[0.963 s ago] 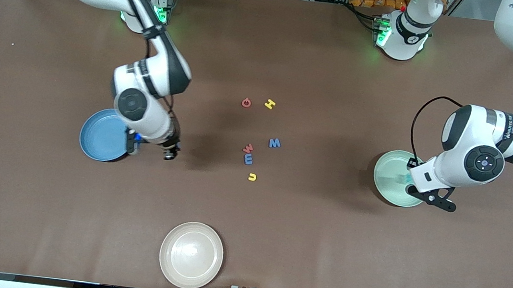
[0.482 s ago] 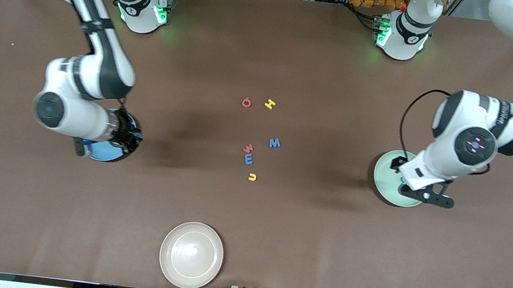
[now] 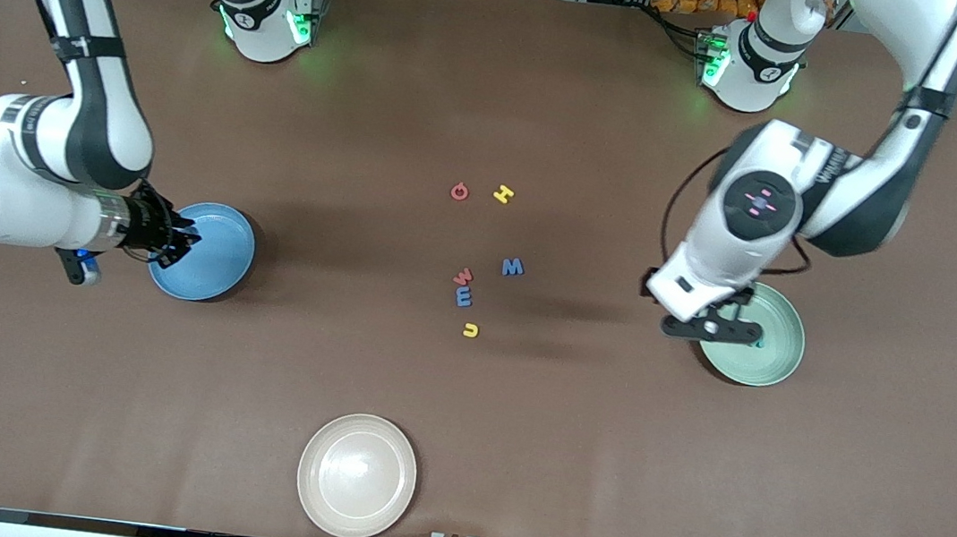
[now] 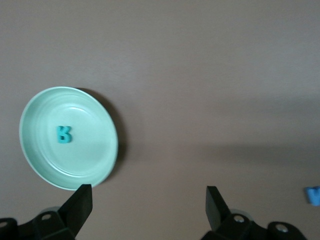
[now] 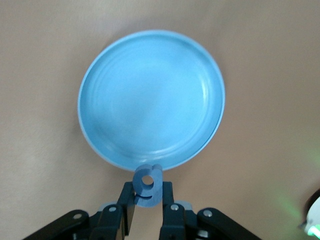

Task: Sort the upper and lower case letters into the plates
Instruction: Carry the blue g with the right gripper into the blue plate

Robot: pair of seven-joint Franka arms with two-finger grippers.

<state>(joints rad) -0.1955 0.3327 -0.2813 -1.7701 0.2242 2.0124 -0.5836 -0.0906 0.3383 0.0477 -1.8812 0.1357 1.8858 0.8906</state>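
Gripping a blue letter g (image 5: 147,186) between closed fingers, the right gripper (image 5: 147,200) hovered over the rim of the sky-blue plate (image 3: 213,261) at the right arm's end of the table. The left gripper (image 4: 147,205), fingers spread wide and empty, hung beside the mint-green plate (image 4: 95,160), which held a teal letter R (image 4: 64,134). Six loose letters (red, yellow, blue) (image 3: 513,266) lay on the brown table (image 3: 458,446) between the plates; a cream plate (image 3: 357,475) sat nearest the camera.
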